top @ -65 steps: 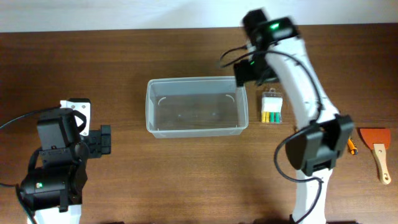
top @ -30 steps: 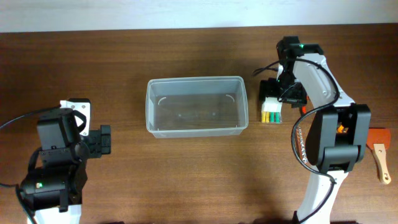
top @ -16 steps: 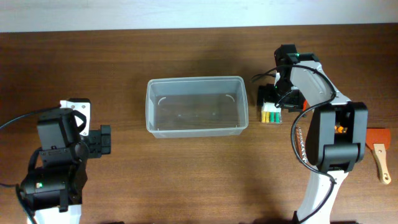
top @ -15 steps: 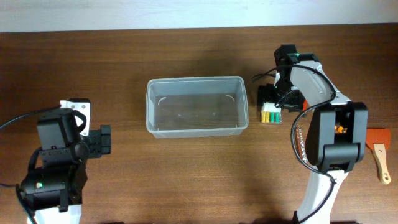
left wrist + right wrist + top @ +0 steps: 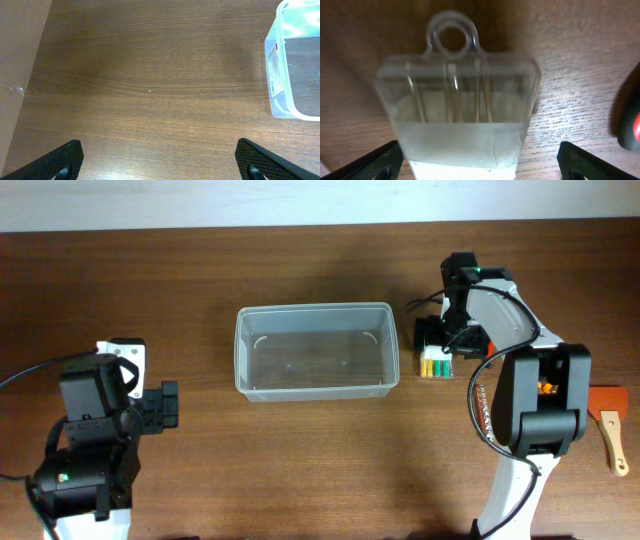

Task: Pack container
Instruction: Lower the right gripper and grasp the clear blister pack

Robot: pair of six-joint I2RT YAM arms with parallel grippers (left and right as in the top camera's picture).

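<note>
Looking down from overhead, I see the container (image 5: 315, 350) standing upright near the middle of the table (image 5: 300, 480), with the wood grain visible through its clear floor. Just beside its short wall, on the right arm's side, lies a small clear pack (image 5: 435, 363) holding green and yellow pieces. The right gripper (image 5: 442, 338) hangs directly over this pack. In the right wrist view the pack (image 5: 460, 110) fills the frame, its hanging loop pointing away from the camera, and the right gripper (image 5: 485, 165) has its jaws spread wide, one dark fingertip at each lower corner and the pack between them; I cannot tell whether either finger touches it. The left gripper (image 5: 165, 405) rests well apart from the container, near the table's left end. In the left wrist view its jaws (image 5: 162, 162) are likewise released, with only bare wood between the fingertips, and a corner of the container (image 5: 280, 75) shows at the right edge. A scraper (image 5: 608, 420) with an orange blade and wooden handle lies at the far right.
</note>
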